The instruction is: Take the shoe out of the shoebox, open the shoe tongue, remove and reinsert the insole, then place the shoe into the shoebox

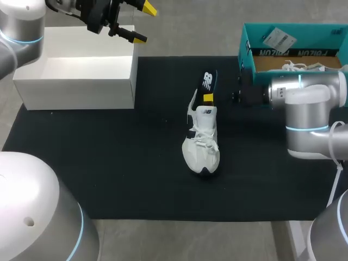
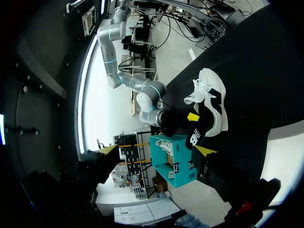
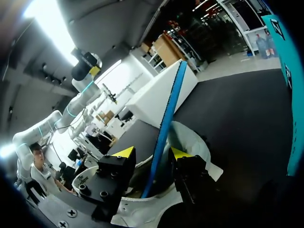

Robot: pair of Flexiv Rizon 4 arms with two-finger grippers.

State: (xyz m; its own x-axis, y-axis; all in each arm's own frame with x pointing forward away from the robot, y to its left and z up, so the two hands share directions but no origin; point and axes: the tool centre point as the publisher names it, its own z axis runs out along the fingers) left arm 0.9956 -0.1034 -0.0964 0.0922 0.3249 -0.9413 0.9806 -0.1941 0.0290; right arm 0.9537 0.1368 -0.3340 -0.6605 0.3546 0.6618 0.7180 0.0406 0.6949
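The shoe [image 1: 201, 144] lies on its sole directly under our right gripper [image 3: 152, 153], heel end at the fingertips and toe stretching off to one side. We see the gripper's fingers [image 3: 124, 153] set moderately apart, with the insole [image 3: 167, 118] standing edge-on between them. A gap shows on either side of the insole, so the gripper clasps nothing. The insole tilts up out of the shoe's heel opening, its lower end inside the shoe. Under the shoe spreads the black mat [image 1: 109, 163]. Behind this gripper, beside its wrist, sits the teal shoebox [image 1: 293, 38] with a second shoe [image 1: 298, 66] inside. Our left gripper [image 1: 144, 23] hangs spread wide and holds nothing. It is above the edge of a white box [image 1: 76, 76], and the shoe and the teal shoebox are well apart ahead of it.
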